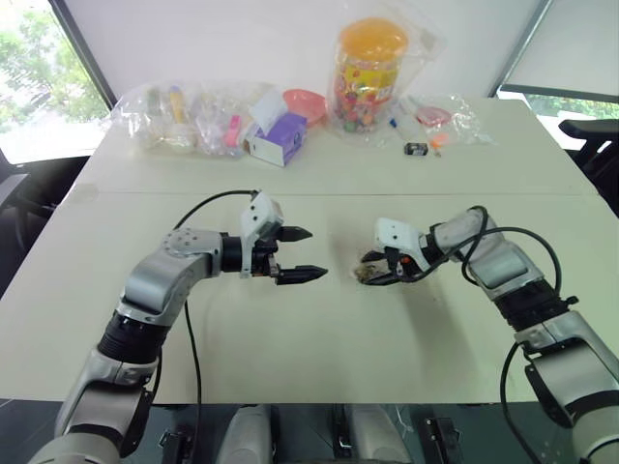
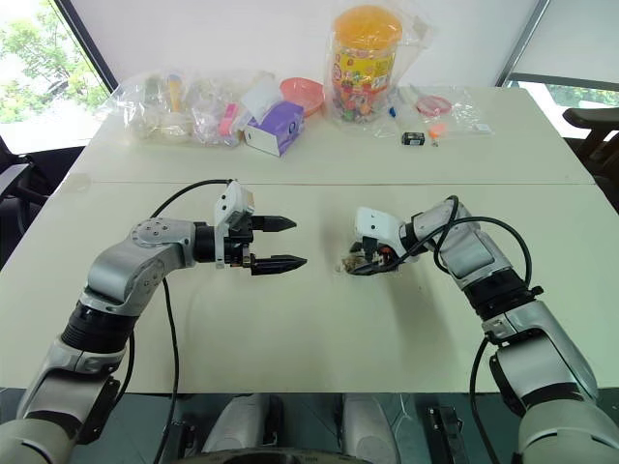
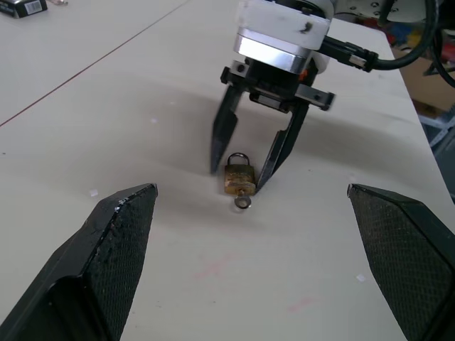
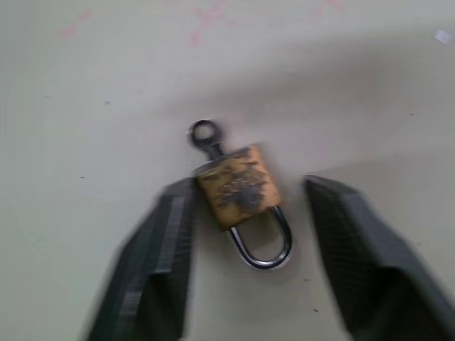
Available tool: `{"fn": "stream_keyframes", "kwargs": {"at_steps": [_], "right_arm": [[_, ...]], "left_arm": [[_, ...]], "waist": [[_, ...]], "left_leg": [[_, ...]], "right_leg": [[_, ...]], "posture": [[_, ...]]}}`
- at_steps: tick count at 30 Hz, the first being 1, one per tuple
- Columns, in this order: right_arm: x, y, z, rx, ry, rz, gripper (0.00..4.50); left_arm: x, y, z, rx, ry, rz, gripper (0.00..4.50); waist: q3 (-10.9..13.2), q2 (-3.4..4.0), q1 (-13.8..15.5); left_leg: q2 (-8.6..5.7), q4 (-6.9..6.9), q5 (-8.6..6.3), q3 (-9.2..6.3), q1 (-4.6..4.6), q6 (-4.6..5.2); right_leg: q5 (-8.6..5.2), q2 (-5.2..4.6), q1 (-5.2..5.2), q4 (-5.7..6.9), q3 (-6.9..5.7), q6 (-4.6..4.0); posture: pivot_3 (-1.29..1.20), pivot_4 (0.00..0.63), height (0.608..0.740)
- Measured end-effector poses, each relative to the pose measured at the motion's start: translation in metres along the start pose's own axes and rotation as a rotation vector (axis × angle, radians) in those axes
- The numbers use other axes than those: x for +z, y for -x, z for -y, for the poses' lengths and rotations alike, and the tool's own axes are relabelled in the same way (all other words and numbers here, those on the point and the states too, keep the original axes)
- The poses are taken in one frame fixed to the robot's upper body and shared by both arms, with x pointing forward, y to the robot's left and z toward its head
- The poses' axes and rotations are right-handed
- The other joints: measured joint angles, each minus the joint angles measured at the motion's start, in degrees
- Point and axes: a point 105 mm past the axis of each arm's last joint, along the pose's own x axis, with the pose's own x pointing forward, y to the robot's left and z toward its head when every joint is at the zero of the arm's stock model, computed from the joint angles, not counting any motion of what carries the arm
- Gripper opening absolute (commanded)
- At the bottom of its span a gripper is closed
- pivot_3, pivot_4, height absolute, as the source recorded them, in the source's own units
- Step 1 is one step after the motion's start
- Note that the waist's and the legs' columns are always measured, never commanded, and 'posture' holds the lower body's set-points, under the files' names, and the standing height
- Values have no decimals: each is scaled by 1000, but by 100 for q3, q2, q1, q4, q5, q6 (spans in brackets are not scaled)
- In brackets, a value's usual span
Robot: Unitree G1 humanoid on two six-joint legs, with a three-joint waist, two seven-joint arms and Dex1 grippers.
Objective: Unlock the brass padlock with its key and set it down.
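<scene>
The brass padlock [image 4: 238, 186] lies flat on the pale table [image 1: 319, 329], near its middle. Its silvery shackle is closed and the key [image 4: 206, 136] sticks out of its base. My right gripper [image 4: 249, 188] points down over it with one finger on each side. One finger touches the lock's edge; the other stands a little apart from it. My left gripper [image 1: 316, 253] hovers wide open to the left of the padlock [image 3: 239, 177], pointing toward it with nothing between its fingers. In the left wrist view, the right gripper [image 3: 239, 176] straddles the lock.
Along the table's far edge lie clear bags of small items [image 1: 189, 121], a purple-and-white box [image 1: 279, 138], a pink bowl [image 1: 305, 101] and a tall jar with an orange lid [image 1: 370, 72]. A small black object [image 1: 416, 149] lies nearby. Cables loop off both arms.
</scene>
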Motion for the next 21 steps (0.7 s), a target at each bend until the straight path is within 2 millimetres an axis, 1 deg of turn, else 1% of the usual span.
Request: {"fn": "stream_keyframes", "kwargs": {"at_steps": [1, 6, 10, 12, 13, 14, 16, 18, 20, 21], "right_arm": [[1, -1, -2, 2, 10, 0, 664], [8, -6, -12, -33, 149, -14, 667], [18, -10, -10, -196, 379, -28, 667], [22, -9, -5, -327, 510, -23, 667], [27, -5, -3, -381, 557, -1, 667], [37, 0, -1, -443, 622, 28, 667], [61, 20, 4, -589, 783, 82, 667], [79, 43, 7, -725, 921, 105, 667], [90, 56, 2, -794, 1001, 125, 667], [92, 58, -3, -804, 1017, 140, 667]], "left_arm": [[0, 0, 0, 1, 0, 0, 4500], [1, 0, 1, -5, 11, 12, 4500], [3, 1, 0, -9, 50, 40, 4500], [7, -1, 0, -24, 71, 61, 4500], [9, -2, 0, -27, 78, 74, 4500], [12, -2, -2, -29, 87, 89, 4500], [19, -4, -4, -39, 98, 115, 4500], [29, -4, -4, -58, 118, 163, 4500], [35, -4, -5, -66, 134, 188, 4500], [37, -3, -6, -67, 141, 196, 4500]], "waist": [[-1, 0, -1], [-6, -1, -21], [-8, -4, -53], [-5, -1, -26], [-4, 0, -16], [-4, 0, -9], [-3, -1, 2], [-3, -1, 9], [-3, -2, 5], [-3, -2, 0]], "left_leg": [[0, 0, 0, 0, 1, 0], [2, -1, 0, 0, 7, 0], [4, -1, 7, 2, 12, -12], [1, 0, 9, 2, 8, -16], [-1, 0, 9, 2, 5, -16], [-1, 1, 10, 2, 2, -17], [-3, 1, 16, 3, -3, -28], [-4, 0, 23, 2, -5, -42], [-4, 0, 24, 2, -6, -43], [-4, -1, 24, 2, -5, -42]], "right_leg": [[0, 0, 0, 1, 0, 0], [0, 1, 3, 2, 0, 0], [1, 4, 4, 8, 1, -1], [1, 2, 2, 12, 1, -1], [1, 4, -2, 12, 1, -1], [1, 5, -3, 12, 1, -1], [1, 3, -6, 8, 1, -1], [0, 2, -6, 4, 1, -1], [0, 2, -6, 2, 1, 0], [0, 2, -5, 2, 1, 0]], "posture": [[0, 150, 740], [0, 150, 740], [0, 150, 740], [0, 150, 740], [0, 150, 740], [0, 150, 740], [0, 150, 740], [0, 150, 740], [0, 150, 740], [0, 150, 740]]}}
